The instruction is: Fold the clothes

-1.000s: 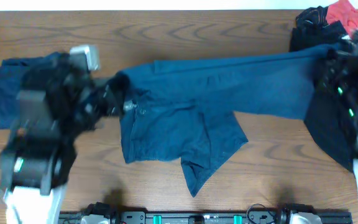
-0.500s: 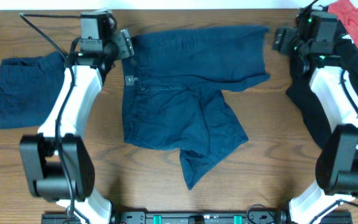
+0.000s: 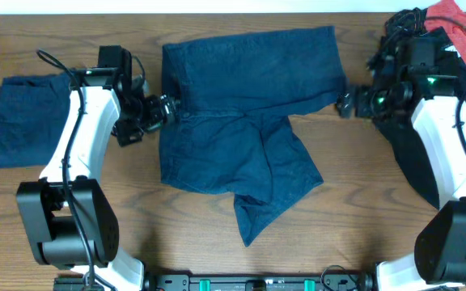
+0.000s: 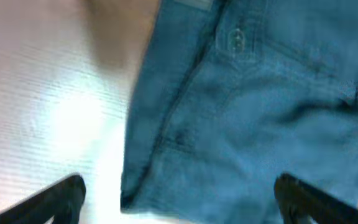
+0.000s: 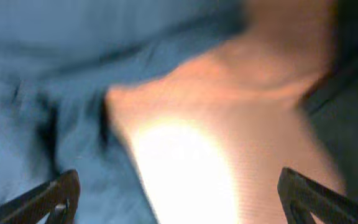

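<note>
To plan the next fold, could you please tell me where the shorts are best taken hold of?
Probably at the pointed leg tip of the shorts, coming from the robot-side edge of the table. The tip juts out alone over bare wood and seems to lie flat, so pinching it there should not catch other layers.
</note>
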You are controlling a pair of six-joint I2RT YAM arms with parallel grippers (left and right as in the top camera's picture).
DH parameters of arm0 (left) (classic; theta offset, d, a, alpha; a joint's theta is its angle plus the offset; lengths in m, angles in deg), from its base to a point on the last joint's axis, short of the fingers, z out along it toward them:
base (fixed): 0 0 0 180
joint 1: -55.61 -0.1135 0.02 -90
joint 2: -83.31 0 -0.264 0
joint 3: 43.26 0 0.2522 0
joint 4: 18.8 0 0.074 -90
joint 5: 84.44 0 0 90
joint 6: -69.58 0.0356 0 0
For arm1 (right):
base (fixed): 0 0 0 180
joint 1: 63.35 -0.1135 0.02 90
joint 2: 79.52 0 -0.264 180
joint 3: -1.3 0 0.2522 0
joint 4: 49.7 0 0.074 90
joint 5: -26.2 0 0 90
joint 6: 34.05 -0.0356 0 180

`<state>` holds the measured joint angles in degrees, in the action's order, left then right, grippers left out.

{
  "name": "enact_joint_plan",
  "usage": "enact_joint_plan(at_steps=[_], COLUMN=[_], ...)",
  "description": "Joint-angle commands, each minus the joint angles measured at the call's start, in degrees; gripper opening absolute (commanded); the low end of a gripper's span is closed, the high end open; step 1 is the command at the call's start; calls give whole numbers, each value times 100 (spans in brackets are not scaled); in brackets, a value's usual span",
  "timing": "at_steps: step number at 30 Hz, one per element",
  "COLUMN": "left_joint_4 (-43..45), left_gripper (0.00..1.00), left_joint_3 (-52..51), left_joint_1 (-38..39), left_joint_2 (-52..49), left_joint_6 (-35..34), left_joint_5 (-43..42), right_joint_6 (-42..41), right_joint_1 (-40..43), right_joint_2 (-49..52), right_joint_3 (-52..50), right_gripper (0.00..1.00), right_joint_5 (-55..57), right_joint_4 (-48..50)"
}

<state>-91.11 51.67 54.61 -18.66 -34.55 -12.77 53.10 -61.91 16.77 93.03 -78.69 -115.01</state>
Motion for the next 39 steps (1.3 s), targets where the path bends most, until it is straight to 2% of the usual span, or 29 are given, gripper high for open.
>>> enact_joint_plan(at_steps=[1,7,12,16,21,23,25,26,28,29,30,33,38,39], left_joint_4=[-122,238,1038,1558,1773,1770,1797,1805,1834,1838,1840,1834,1810,1808], left_gripper=[98,98,98,98,99,99,100,99,91,77,65,58,27,25], left_joint_3=[-105,-730,-1233,-1521,-1784,-1899,-2044,-2100,-2199,-2234,-2258,-2284,-2284,-2284], left_joint_1=[146,210,210,212,210,210,210,210,210,210,210,210,210,210], left_joint_2=[48,44,39,37,31,13,11,13,11,11,11,11,11,11], left_joint_6=[498,553,667,669,662,656,638,638,640,640,638,638,640,638], left_joint_5=[-260,-129,-184,-232,-315,-317,-337,-345,-354,-354,-354,-354,-354,-354], right_joint_6=[271,197,-96,-321,-544,-546,-546,-546,-546,-546,-546,-728,-894,-894], right_joint_1=[-481,-1338,-1862,-2039,-2059,-2059,-2059,-2059,-2057,-2057,-2057,-2035,-1912,-1880], right_joint_2=[42,42,42,42,42,42,42,42,42,42,42,37,2,0], right_joint_3=[-413,-1390,-2072,-2483,-2820,-2874,-2907,-2907,-2907,-2907,-2907,-2889,-2817,-2780], right_gripper=[99,94,93,91,83,77,64,52,24,6,1,1,1,1], right_joint_5=[-439,-81,688,752,761,758,758,761,761,761,763,968,1316,1390], right_joint_4=[-184,352,1021,1567,1923,1899,1860,1827,1808,1812,1816,1810,1718,1674])
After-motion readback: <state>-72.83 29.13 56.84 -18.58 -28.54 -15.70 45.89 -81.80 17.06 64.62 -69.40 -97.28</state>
